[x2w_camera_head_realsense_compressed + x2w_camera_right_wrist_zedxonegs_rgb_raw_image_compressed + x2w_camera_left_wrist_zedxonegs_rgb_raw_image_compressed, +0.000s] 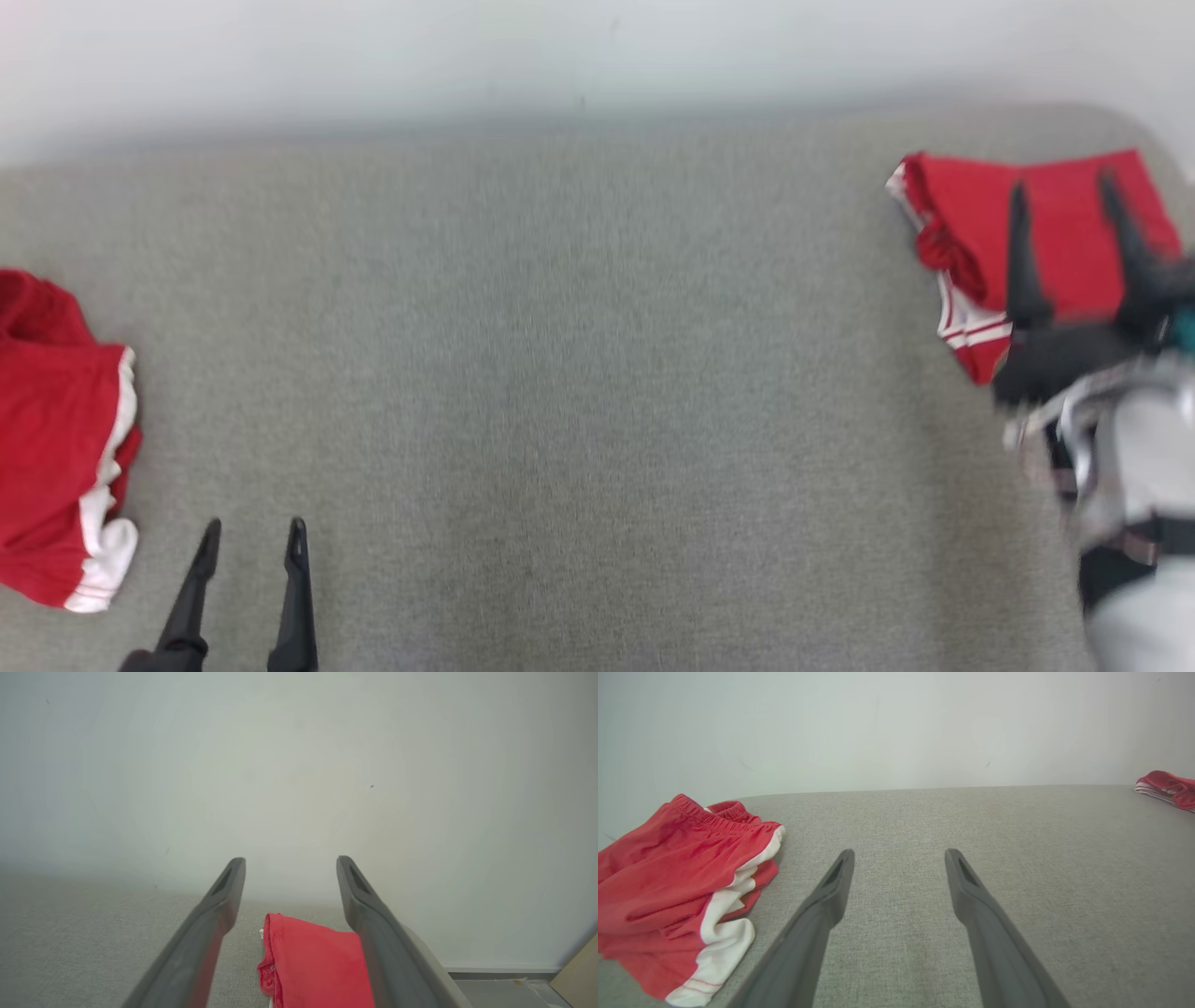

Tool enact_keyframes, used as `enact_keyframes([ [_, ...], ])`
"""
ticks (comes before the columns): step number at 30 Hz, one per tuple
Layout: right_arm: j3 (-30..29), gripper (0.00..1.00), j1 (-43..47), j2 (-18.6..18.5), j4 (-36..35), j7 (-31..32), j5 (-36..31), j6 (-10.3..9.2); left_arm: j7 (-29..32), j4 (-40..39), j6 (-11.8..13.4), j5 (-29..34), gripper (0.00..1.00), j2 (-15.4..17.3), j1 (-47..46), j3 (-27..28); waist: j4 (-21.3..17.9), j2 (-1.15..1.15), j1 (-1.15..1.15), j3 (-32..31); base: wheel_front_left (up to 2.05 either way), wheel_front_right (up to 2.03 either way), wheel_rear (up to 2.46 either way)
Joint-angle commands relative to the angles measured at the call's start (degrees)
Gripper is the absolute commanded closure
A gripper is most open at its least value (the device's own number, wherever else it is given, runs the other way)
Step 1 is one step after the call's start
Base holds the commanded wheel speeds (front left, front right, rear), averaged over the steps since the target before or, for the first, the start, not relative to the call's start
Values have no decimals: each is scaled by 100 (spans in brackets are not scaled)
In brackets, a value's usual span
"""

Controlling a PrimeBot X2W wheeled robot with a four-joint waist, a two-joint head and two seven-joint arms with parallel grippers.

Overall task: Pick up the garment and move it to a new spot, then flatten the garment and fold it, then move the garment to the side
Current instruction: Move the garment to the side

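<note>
The folded red fabric garment with white-striped trim point(962, 219) lies at the far right corner of the grey cloth-covered tabletop point(597, 373). The right gripper point(1062, 184) hangs over it, its two dark fingers spread wide, with nothing pinched between them. Well apart, at the left edge, sits a crumpled pair of red shorts with white side panels point(56, 439) — near it the left gripper point(256, 525) is spread too, empty

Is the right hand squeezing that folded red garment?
No, the right hand has its fingers spread wide, with the folded red garment lying unpinched beneath them.
</note>
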Motion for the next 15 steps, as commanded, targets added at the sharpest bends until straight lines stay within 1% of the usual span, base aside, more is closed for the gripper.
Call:
enact_keyframes([
  [1, 105, 0, 451, 43, -212, -21, 190, -11, -16, 43, 12, 66, 0, -42, 121, -7, -18, 1, 1, -617, 0, 0, 0],
  [4, 301, 0, 1095, 148, -561, -21, 511, -11, -16, 110, 12, 107, 0, -110, 213, 0, 33, 1, 1, -850, 0, 0, 0],
  [8, 522, 0, 1869, 338, -998, -22, 772, -11, -16, 126, 12, 139, 0, -172, 274, 4, 85, 1, 1, -1069, 0, 0, 0],
  [13, 550, 0, 2658, 702, -1468, -16, 851, -11, -16, 169, 12, 197, 0, -233, 296, 26, 126, 1, 1, -1195, 0, 0, 0],
  [15, 573, 0, 2945, 784, -1594, -15, 770, -11, -16, 209, 12, 206, 0, -248, 299, 2, 149, 1, 1, -1242, 0, 0, 0],
])
